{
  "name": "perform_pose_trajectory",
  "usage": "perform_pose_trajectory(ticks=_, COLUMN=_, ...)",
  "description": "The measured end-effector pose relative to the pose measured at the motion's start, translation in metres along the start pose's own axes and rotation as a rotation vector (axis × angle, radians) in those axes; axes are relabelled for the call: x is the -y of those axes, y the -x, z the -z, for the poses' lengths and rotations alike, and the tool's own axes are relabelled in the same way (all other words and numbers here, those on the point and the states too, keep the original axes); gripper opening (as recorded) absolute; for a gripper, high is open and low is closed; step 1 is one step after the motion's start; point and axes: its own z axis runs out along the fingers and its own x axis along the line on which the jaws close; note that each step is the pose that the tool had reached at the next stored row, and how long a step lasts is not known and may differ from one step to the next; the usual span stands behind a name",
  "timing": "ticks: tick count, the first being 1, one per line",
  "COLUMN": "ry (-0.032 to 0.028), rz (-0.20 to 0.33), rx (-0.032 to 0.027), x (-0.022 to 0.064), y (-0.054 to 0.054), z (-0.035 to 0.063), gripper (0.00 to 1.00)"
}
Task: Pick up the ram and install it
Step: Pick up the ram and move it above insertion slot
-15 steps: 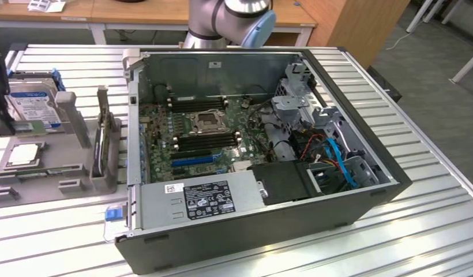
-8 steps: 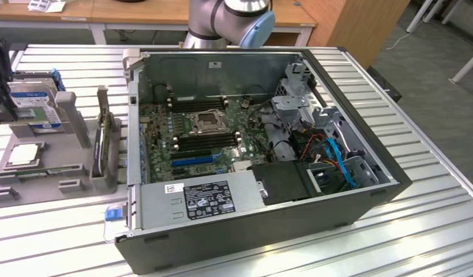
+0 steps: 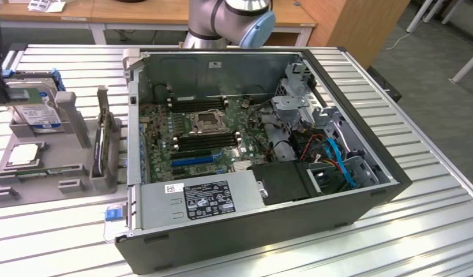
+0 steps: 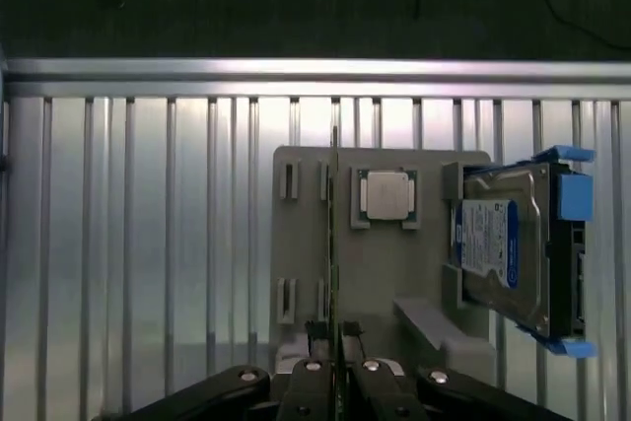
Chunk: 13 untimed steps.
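Ram stick (image 4: 335, 244), the long, thin green circuit board, faces your wrist camera edge-on. It shows as a narrow line running out from between the tips of the claw (image 4: 335, 332). The claw is pressed together on it, pinching its two flat faces. The stick lies over the flat grey plastic fixture block (image 4: 304, 244), and its free end reaches just past the block's edge, above the slatted aluminium bench (image 4: 148, 244). Just beside the line of the stick, a square silver processor chip (image 4: 386, 194) lies in a recess of the block. Beyond the chip, a silver hard drive with a blue-and-white label (image 4: 498, 244) leans on its side in blue plastic rails.

From your exterior camera, the block stands on the bench at the exterior view's left, just beside the open black computer case (image 3: 244, 242). On the block, the hard drive (image 3: 36, 112) is far and the chip (image 3: 21, 154) is near. Inside the case, the green motherboard (image 3: 156, 124) carries a silver processor socket (image 3: 206, 121), with rows of long black slots (image 3: 209, 140) on its far and near sides. A blue slot (image 3: 194, 157) lies nearer still. The black slots are empty. The grey and pale-blue robot arm joint (image 3: 236, 14) rises behind the case's far wall.
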Motion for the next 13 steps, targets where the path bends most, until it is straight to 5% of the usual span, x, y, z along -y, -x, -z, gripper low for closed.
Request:
perform_pose_trajectory(ticks=5, ry=0.0113, rz=0.0, rx=-0.0003, x=0.0224, y=0.001, z=0.0071, gripper=0.14)
perform_pose_trajectory(ticks=13, ry=0.0156, rz=0.001, rx=-0.0006, x=0.0587, y=0.002, z=0.009, gripper=0.14)
